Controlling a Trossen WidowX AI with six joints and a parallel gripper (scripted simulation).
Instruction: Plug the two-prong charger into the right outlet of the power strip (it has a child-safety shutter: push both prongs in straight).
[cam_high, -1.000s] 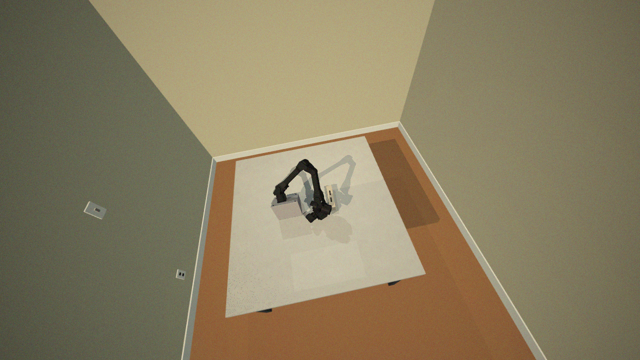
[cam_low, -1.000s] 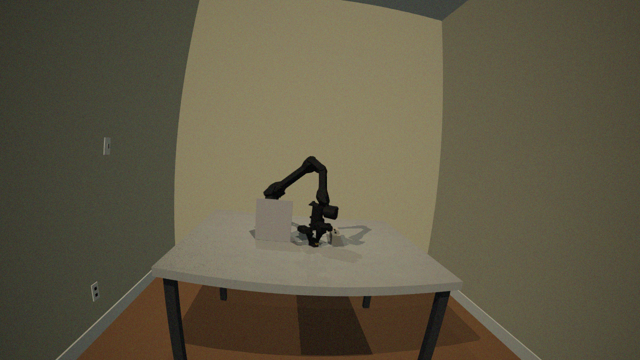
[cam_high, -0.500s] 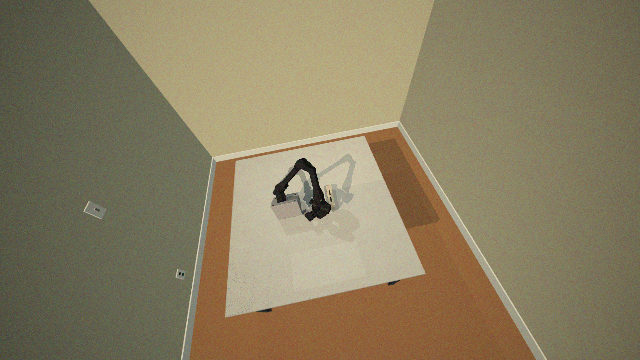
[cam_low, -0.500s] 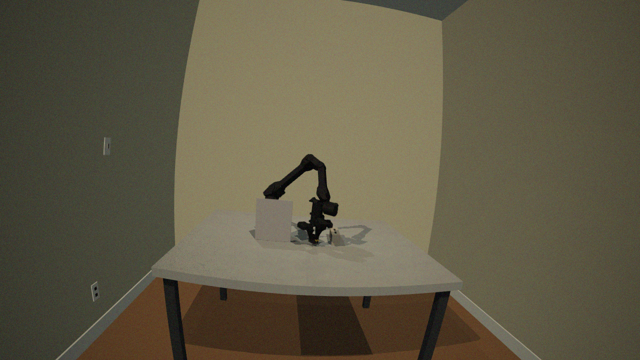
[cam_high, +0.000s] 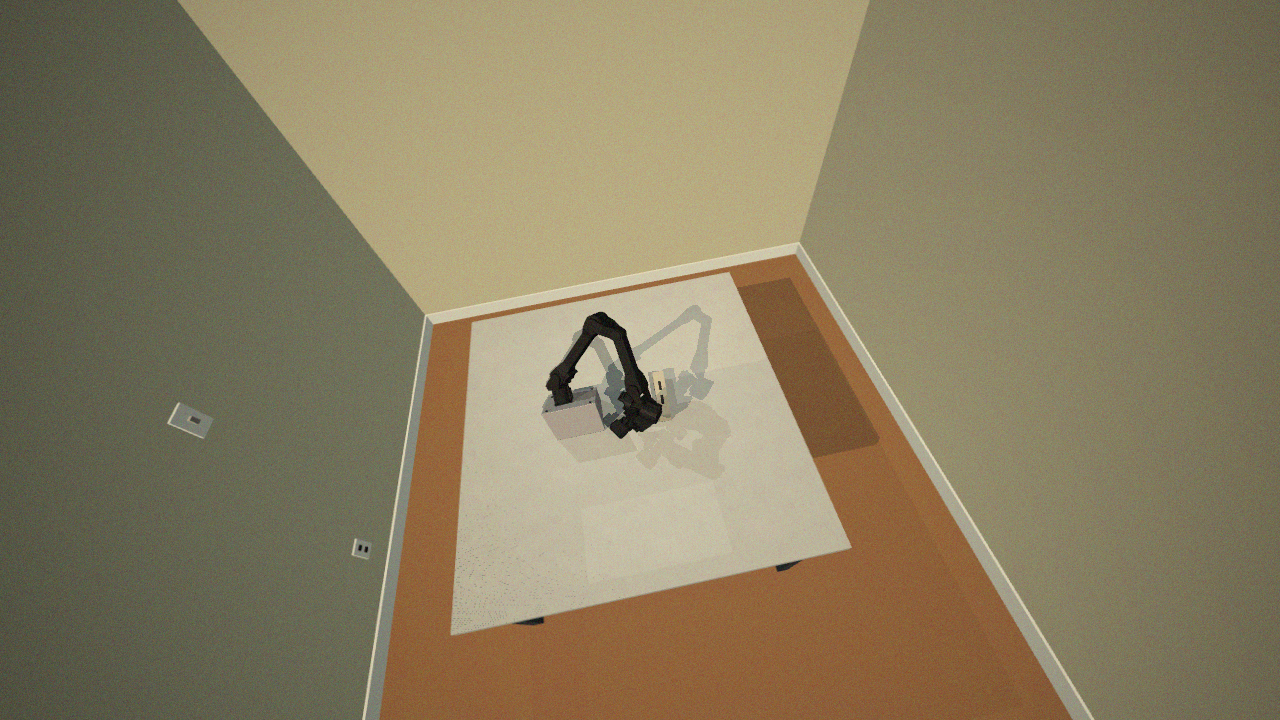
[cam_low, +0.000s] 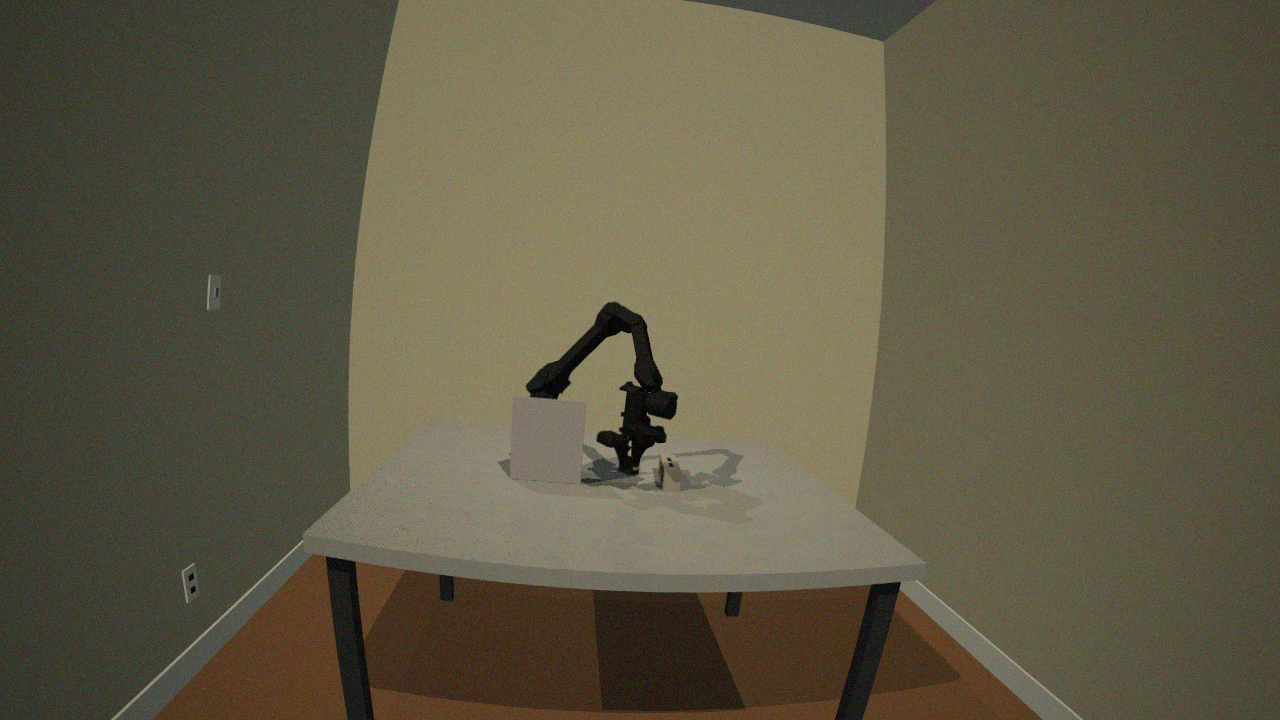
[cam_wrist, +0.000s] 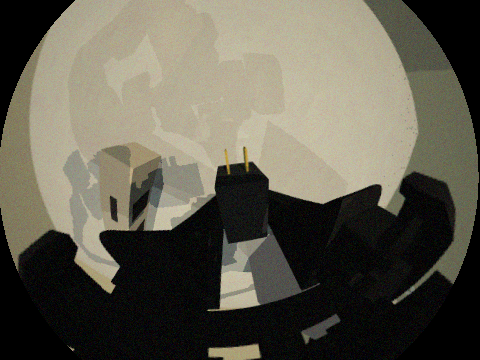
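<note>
My gripper is shut on the black two-prong charger, one finger on each side of its body. In the wrist view its two gold prongs point away from me, toward the top of the view. The charger appears to be a little above the table. The beige power strip stands on the table, to the right of the gripper in the exterior view and to the left in the wrist view. Dark outlet openings show on it; part of it is hidden behind a finger in the wrist view.
A pale box stands at the arm's base, left of the gripper in the top and exterior views. The pale table bears everything, with arm shadows across it. Walls surround the table.
</note>
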